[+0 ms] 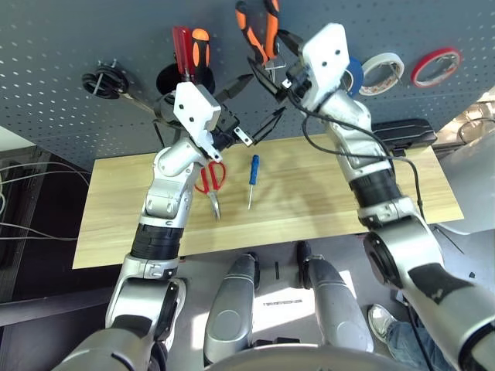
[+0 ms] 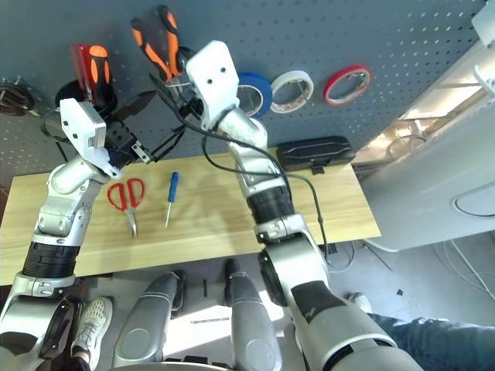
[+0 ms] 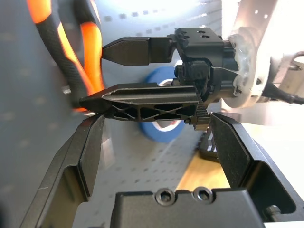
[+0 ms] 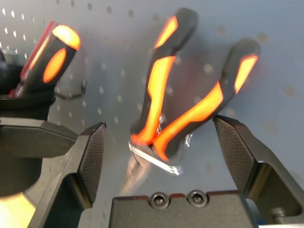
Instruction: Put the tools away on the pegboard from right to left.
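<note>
- Two grippers on me, both standing open, and neither one is gripping anything. My left gripper (image 3: 156, 118) is up in front of the pegboard (image 1: 46, 77), its two fingers spread wide.
- My right gripper (image 4: 159, 121) is spread wide too, with the one pair of orange-and-black pliers (image 4: 164, 104) showing between its two fingers. Can't tell if either finger is touching a handle.
- Those pliers are on the board, handles up and splayed, sitting in a metal hook.
- Three tape rolls up there in a row, one of each: blue tape roll (image 2: 264, 86) nearest the pliers, then white tape roll (image 2: 308, 85), then red tape roll (image 2: 330, 89) at the end.
- One black cup (image 4: 21, 166) on the board, two screwdrivers standing in it: a red one (image 1: 182, 46) and an orange-and-black one (image 1: 200, 50).
- Two task tools on the wooden table (image 1: 271, 216), lying side by side but apart: one pair of red-handled scissors (image 2: 128, 197) and one slim blue-handled screwdriver (image 2: 172, 185).
- One black case (image 1: 402, 133) at the back of the table, over on the right.
- Two shoes on the floor, one left (image 2: 93, 325), one right (image 1: 379, 321).
</note>
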